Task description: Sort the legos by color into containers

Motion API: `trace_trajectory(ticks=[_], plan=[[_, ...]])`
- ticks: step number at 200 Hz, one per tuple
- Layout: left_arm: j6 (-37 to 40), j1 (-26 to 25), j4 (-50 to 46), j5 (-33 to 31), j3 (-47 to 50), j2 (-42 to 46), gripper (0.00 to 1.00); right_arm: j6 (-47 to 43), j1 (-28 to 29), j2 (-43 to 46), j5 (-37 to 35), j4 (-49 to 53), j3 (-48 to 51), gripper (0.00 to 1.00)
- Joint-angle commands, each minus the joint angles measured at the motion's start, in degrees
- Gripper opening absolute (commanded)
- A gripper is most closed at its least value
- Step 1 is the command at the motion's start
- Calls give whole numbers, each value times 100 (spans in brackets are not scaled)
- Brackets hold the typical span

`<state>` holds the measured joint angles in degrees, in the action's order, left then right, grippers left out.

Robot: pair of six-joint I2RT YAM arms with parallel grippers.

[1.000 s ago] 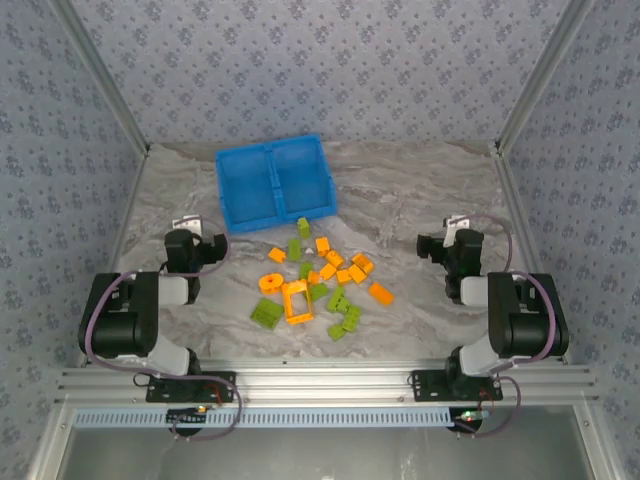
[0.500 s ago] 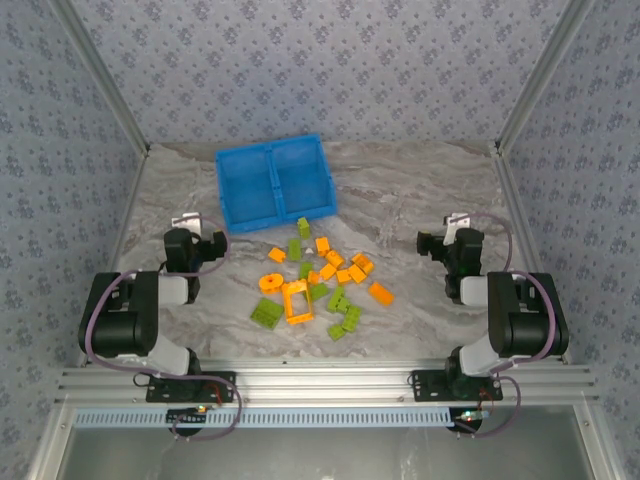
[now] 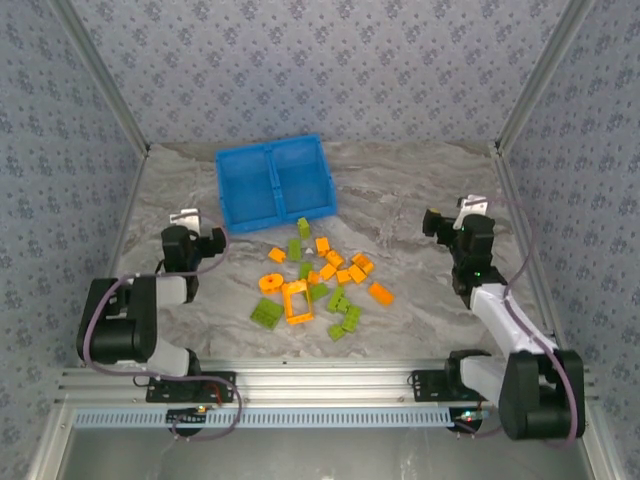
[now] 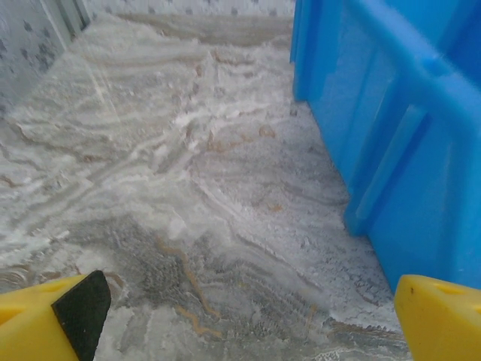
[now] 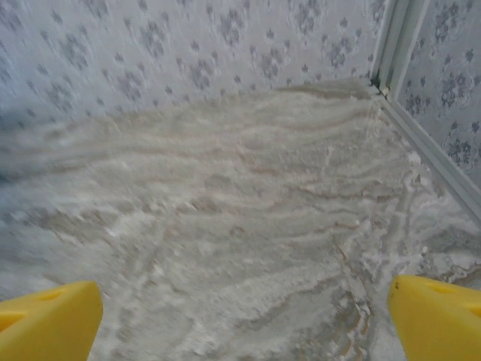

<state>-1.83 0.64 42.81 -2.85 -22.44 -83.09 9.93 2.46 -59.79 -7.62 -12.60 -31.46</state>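
Two grippers stand spread wide and hold nothing, which I judge to be readiness for a first pick. The left gripper (image 3: 212,241) hangs low over the table (image 3: 420,180). Its yellow fingertips (image 4: 440,316) sit far apart with bare marble between them. The blue tray (image 4: 398,150) rises just ahead and to its right, near enough to drop into with a short reach. The right gripper (image 3: 436,224) is likewise open, its fingertips (image 5: 45,320) apart over bare table, and it faces the far corner. The bricks (image 3: 320,280) lie scattered between the two grippers, to the right of the left one and to the left of the right one, orange and green mixed, none touched by either. Beyond the bricks, both compartments of the tray (image 3: 250,190) look bare, so sorting seems not yet begun. The pile's middle position likely lets either arm reach it.
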Motion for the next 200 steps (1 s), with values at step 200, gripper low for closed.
trace_trajectory(ticks=[200], plan=[[-6,-1205,-8790,2461,-4081,2276,99,864,3540,-5160,1254,5019,-5489,97]])
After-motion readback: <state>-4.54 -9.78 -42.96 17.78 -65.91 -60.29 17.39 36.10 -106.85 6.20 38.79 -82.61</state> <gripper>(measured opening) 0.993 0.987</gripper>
